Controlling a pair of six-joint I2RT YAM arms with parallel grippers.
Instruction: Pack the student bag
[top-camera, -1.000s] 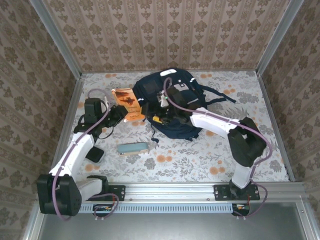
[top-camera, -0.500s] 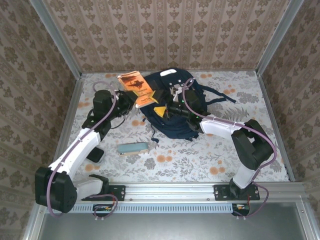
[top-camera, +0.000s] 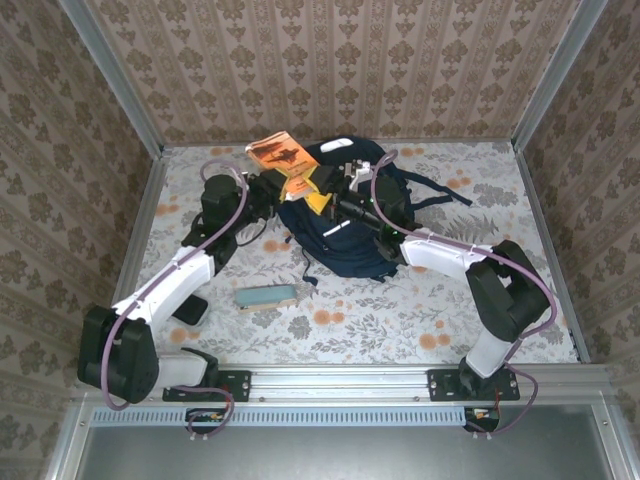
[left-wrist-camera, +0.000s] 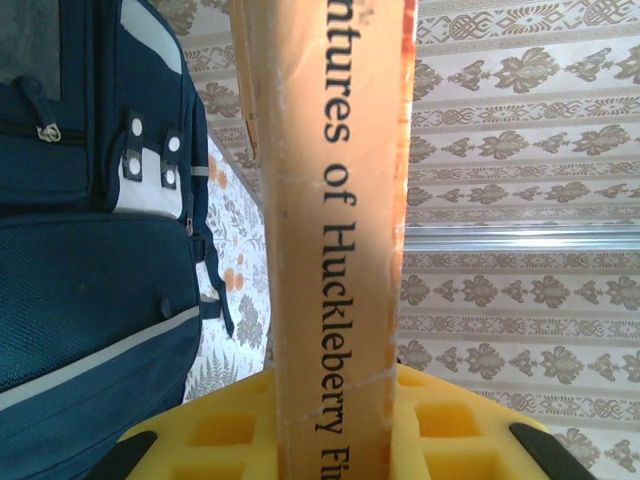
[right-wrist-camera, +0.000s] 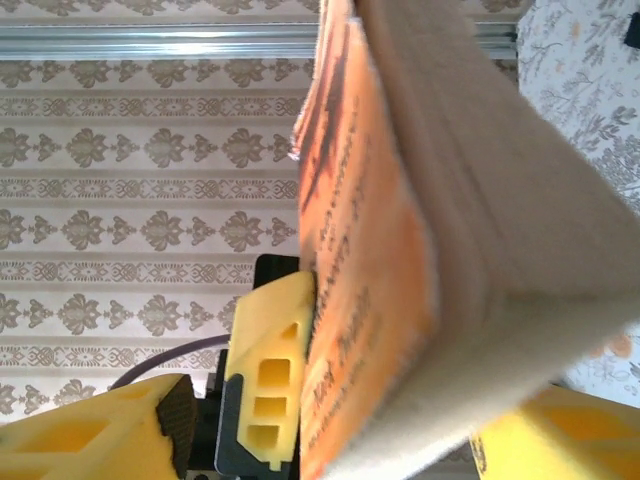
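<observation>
**Top view.** The student bag (top-camera: 345, 250) lies on the flower-patterned table (top-camera: 420, 320), toward 12 o'clock of the table's middle and near the far wall. At the bag's 11 o'clock edge the left gripper (top-camera: 290, 184) holds an orange book (top-camera: 280, 155) raised above the fabric, its jaws clamped on the lower part of the volume. The right gripper (top-camera: 320, 196) reaches in from 3 o'clock and meets the same book just beside the left one. A teal case (top-camera: 266, 296) lies flat on the table at 7 o'clock of the bag, well apart from both tools.

**Left wrist view.** The book's spine stands upright between the yellow fingers (left-wrist-camera: 215, 435), pressed on both sides. The bag's navy panel stands at 9 o'clock of it.

**Right wrist view.** The jaws stand wide with the book's page edge between them. A gap shows on the 9 o'clock side, where one finger of the left gripper presses the cover. Whether the other jaw touches the pages cannot be told.
</observation>
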